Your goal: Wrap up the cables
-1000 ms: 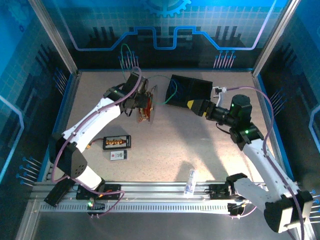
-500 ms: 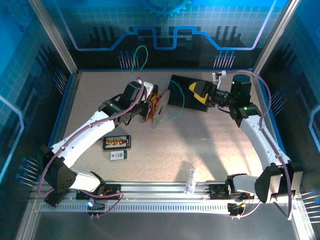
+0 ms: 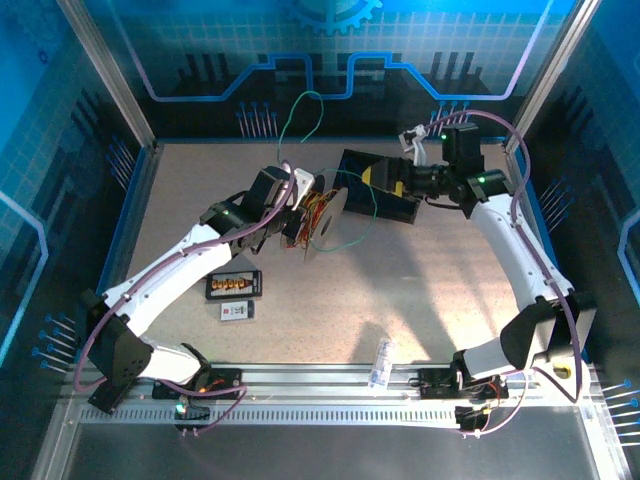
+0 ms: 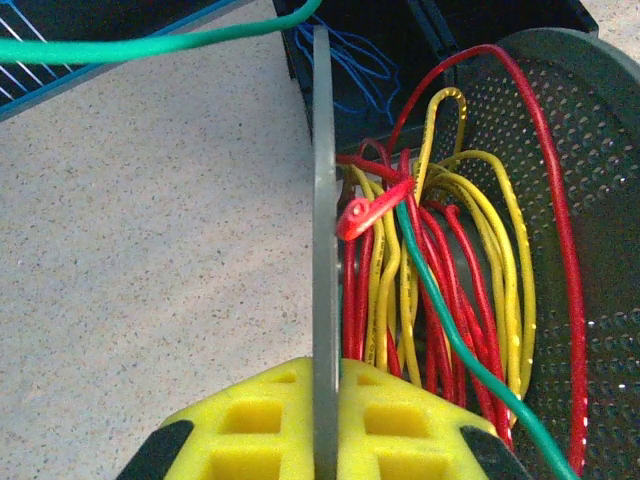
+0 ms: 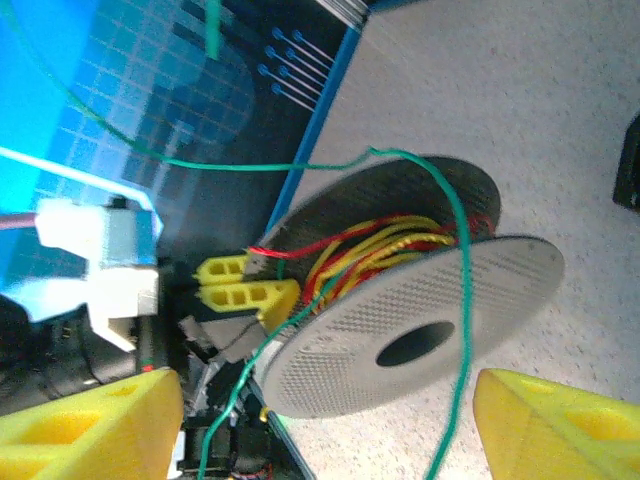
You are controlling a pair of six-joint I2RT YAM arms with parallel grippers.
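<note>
Since a second ago, your left arm has carried the spool point(image 3: 322, 215) rightward, and the right arm has swung up toward the back wall. Your left hand point(image 4: 325, 440) is pinched tight on the spool's grey flange, holding it on edge over the counter point(image 3: 400, 290). Red and yellow cables point(image 4: 430, 300) lie wound between the flanges. The green cable point(image 4: 150, 45) leaves the spool and loops up toward the back wall. Your right hand point(image 5: 325, 415) stands wide just beside the spool, with the green cable passing between its spread fingers.
</note>
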